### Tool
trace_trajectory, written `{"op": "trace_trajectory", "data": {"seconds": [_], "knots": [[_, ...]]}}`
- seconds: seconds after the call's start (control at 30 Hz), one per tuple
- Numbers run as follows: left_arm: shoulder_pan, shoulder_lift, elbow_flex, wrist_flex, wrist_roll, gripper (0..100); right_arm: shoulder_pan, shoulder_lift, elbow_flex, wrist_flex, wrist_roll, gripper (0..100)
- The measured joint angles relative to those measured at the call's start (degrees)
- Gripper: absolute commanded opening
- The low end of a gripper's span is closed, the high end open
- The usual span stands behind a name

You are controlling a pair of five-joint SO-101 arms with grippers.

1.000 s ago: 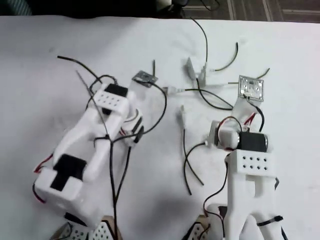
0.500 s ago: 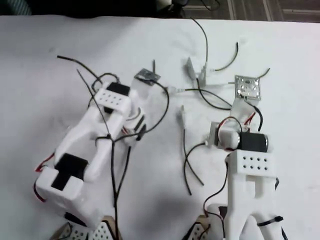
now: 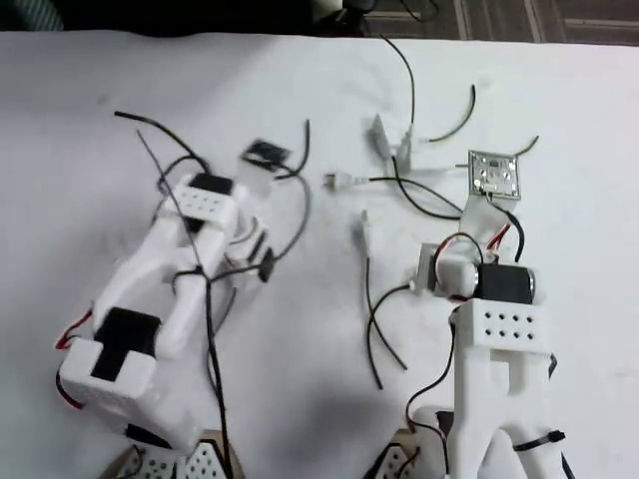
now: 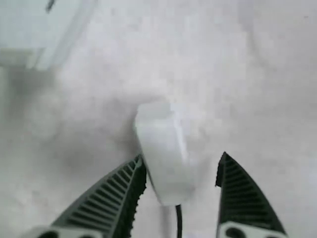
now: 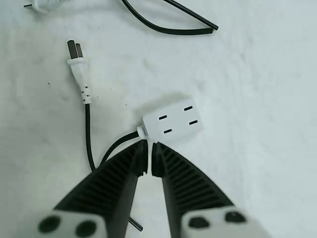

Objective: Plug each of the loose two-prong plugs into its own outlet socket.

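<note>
Mid-table on the high view I count two loose plugs: the first plug (image 3: 361, 226), with the second plug (image 3: 335, 180) at its 11 o'clock. One outlet socket (image 5: 173, 121), both slot pairs bare, sits just off my right gripper (image 5: 148, 153), tips together. My left gripper (image 4: 182, 161), jaws apart, straddles a white corded piece (image 4: 163, 148), with one finger touching it.
</note>
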Motion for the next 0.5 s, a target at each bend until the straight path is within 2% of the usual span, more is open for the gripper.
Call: {"op": "trace_trajectory", "data": {"seconds": [0.2, 0.5], "knots": [[-6.42, 2.73, -0.79, 2.29, -4.31, 24, 0.0, 0.0, 0.0, 0.0, 0.0, 1.9], [-7.38, 3.08, -9.23, 10.9, -4.66, 24, -0.09, 0.0, 0.18, 0.0, 0.0, 1.9]]}}
